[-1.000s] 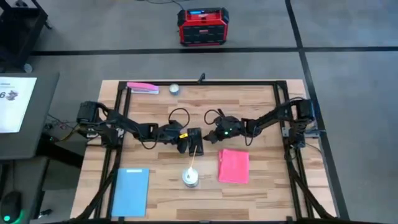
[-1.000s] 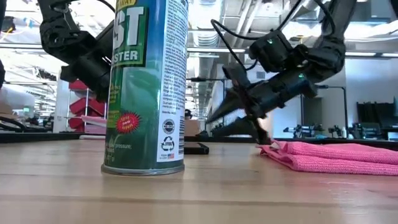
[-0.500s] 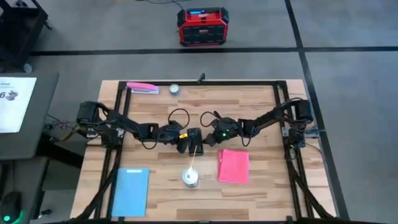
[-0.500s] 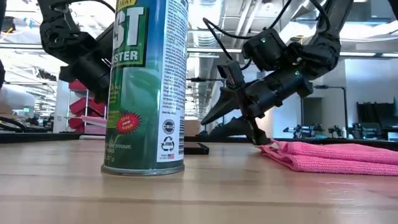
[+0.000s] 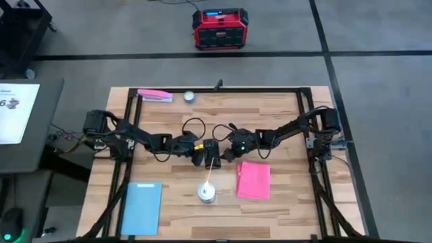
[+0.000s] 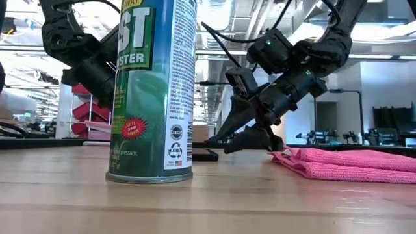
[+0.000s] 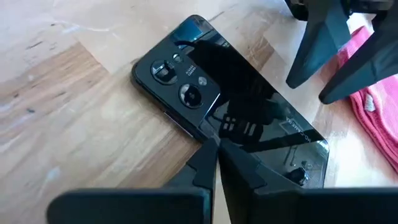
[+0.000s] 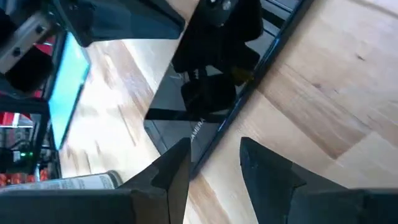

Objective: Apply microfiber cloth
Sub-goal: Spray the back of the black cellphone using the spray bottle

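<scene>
Where the two arms meet near the middle of the high view, we see a black phone (image 5: 210,154) lying flat on the wooden tabletop (image 5: 283,202). The left pincer (image 5: 200,154) sits at the phone's left edge; in the left wrist view its two dark fingers (image 7: 208,163) are pressed together, tips at the phone's edge, gripping nothing that we can make out. The right pincer (image 5: 225,153) reaches in from the right side of the frame, just beside the phone; in the low view it is tilted downward with its fingers (image 6: 229,122) spread apart, and the right wrist view shows a gap between them and nothing held. The pink-red cloth (image 5: 253,180) lies flat, lower right of centre in the high view, just below the right pincer and untouched. A spray can (image 5: 206,192) stands lower centre, to the cloth's left. A light-blue rectangle (image 5: 141,207) lies at lower left.
</scene>
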Available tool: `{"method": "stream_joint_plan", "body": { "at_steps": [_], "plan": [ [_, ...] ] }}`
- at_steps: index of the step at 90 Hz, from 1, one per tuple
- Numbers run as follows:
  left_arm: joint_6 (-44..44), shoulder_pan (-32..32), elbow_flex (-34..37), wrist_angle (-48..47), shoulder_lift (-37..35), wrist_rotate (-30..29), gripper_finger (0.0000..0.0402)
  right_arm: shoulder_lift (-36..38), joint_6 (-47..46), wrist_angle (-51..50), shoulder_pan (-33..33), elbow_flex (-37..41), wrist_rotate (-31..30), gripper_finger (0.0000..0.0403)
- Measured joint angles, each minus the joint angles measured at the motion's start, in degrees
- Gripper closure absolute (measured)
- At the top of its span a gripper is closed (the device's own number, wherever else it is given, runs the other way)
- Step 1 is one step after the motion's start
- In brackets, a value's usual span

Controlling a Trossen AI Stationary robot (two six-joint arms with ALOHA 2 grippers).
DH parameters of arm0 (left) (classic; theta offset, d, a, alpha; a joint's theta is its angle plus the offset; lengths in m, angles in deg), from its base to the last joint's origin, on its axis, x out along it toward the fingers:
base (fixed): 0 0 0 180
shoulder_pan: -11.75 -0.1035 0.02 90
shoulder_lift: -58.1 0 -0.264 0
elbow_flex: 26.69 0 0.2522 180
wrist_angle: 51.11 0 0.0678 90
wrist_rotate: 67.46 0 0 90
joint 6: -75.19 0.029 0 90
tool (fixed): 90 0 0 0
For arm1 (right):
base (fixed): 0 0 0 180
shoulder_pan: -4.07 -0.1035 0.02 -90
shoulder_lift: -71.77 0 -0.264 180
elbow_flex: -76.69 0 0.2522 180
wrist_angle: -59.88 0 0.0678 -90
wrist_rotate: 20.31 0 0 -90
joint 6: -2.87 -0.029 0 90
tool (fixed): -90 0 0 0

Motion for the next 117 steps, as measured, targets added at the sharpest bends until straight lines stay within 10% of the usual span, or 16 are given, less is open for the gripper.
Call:
{"method": "stream_joint_plan", "body": {
  "at_steps": [89,117],
  "plan": [
    [-2.6,0.0,0.0,0.5,0.2,-1.1,0.0402,-1.4,0.3,-3.1,1.2,-4.3,-4.9,0.0276],
    [-3.7,0.9,-1.6,19.9,13.7,-0.4,0.0402,-5.2,0.0,0.9,1.3,-6.0,-3.0,0.0276]
  ]
}}
